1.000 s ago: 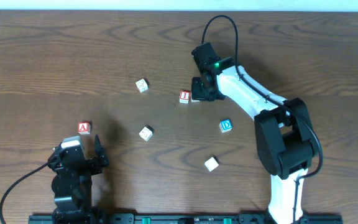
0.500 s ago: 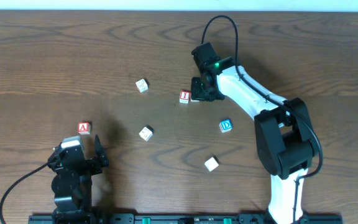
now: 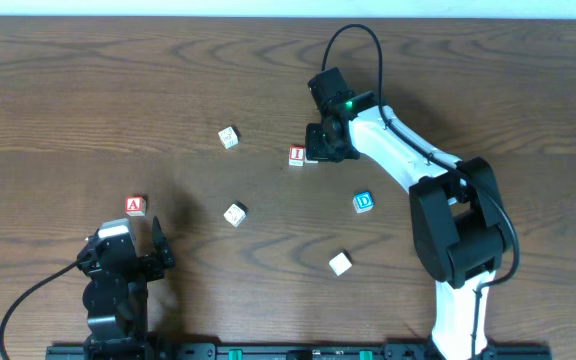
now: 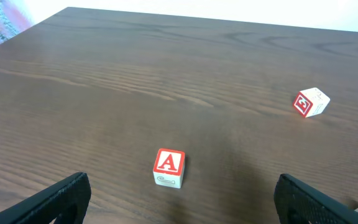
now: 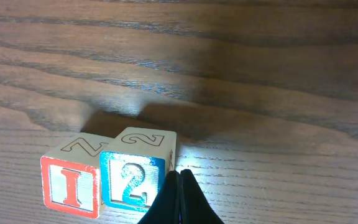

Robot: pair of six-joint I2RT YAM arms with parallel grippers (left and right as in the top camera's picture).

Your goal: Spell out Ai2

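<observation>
The red "A" block (image 3: 135, 206) lies at the left of the table, ahead of my left gripper (image 3: 125, 243). That gripper is open and empty. In the left wrist view the A block (image 4: 168, 167) sits beyond the wide-apart fingers (image 4: 180, 208). The red "I" block (image 3: 296, 155) lies mid-table. The blue "2" block (image 5: 135, 171) touches the right side of the I block (image 5: 70, 185). My right gripper (image 5: 179, 198) is shut with nothing in it, its tips against the 2 block's right side. In the overhead view the right gripper (image 3: 322, 145) hides most of the 2 block.
Loose blocks lie about: a pale one (image 3: 228, 137) at the back, another (image 3: 234, 213) in the middle, a blue "D" block (image 3: 364, 202) and a white one (image 3: 340, 263) on the right. A red-lettered block (image 4: 310, 102) shows far right in the left wrist view.
My right gripper has shifted slightly to the left beside the I block. The left arm and the other blocks have not moved.
</observation>
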